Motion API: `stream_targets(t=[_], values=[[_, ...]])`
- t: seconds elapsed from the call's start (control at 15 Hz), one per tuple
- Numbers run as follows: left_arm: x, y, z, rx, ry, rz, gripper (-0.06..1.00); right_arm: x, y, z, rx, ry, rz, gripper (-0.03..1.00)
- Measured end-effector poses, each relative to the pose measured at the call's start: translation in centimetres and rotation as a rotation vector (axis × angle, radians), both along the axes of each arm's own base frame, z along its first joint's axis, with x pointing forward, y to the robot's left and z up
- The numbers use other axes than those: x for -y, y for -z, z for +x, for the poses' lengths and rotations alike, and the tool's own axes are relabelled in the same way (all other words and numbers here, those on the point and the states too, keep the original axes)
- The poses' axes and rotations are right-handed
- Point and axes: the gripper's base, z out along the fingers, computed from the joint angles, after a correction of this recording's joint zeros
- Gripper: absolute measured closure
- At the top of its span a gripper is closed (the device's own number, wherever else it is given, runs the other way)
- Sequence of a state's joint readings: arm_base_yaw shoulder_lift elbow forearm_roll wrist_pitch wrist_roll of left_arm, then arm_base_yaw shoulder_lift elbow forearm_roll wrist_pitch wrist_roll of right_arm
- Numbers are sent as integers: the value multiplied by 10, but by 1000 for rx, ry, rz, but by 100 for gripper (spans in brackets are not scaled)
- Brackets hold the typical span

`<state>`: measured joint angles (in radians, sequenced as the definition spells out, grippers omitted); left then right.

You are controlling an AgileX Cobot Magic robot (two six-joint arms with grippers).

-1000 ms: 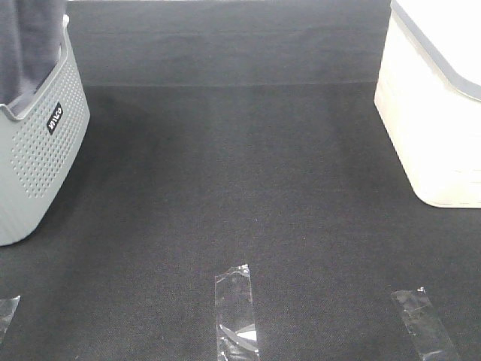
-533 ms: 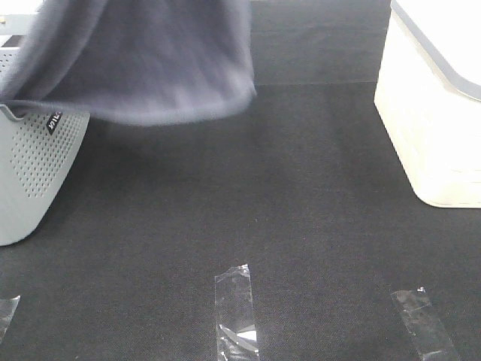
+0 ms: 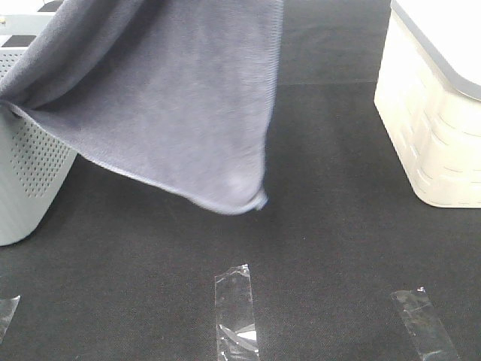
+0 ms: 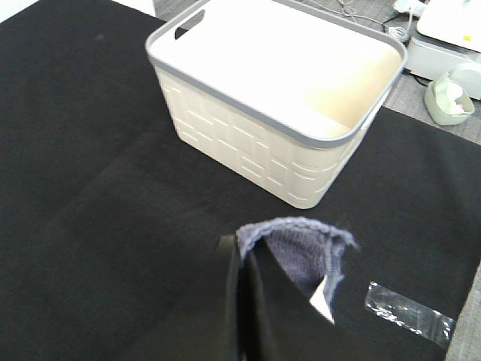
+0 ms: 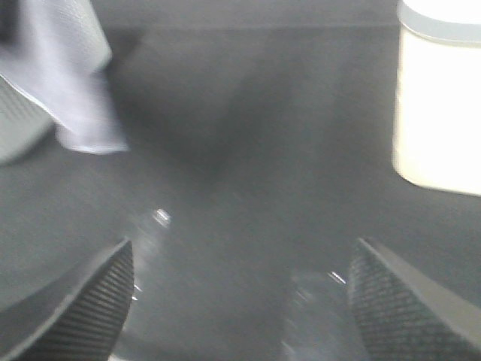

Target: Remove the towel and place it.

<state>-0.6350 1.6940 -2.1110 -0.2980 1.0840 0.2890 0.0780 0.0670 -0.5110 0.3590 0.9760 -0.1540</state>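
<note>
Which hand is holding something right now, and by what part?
The left hand grips the towel by a bunched hemmed edge; the right hand is open, holding nothing.

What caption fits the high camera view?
Grey towel hangs above the black mat, overlapping the perforated basket; cream bin opposite.

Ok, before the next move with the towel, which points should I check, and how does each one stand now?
1. Left end effector shut on the towel: ok.
2. Towel clear of the grey basket: not ok, one end lies over its rim.
3. Towel's low corner off the black mat: cannot tell.
4. Cream basket empty: ok.
5. Right end effector open and empty: ok.
</note>
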Motion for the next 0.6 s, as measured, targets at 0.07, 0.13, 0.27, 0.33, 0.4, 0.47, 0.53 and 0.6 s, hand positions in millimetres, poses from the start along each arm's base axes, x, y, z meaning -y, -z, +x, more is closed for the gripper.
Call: stream_targets(t=[0.07,0.13,0.27,0.33,0.4,0.47,0.53,0.6], values=[[2,0,-1,0,6,0,94,-5,-5,10,-1,-28,42,23],[3,0,-3,0,11,0,94,-10,-9,21,-10,-75,69,24],[4,0,-3,-1,13,-1,94,-24,-10,55,-65,-257,32,29],[4,0,-3,-1,14,0,94,-30,-11,67,-67,-342,43,30],[4,0,-3,-2,14,1,94,-37,-10,81,-72,-415,63,30],[4,0,-3,-2,14,1,94,-41,-6,97,-67,-481,62,30],[4,0,-3,-2,14,1,94,-45,-2,112,-57,-533,60,30],[4,0,-3,-2,14,0,94,-49,3,126,-62,-564,78,30]])
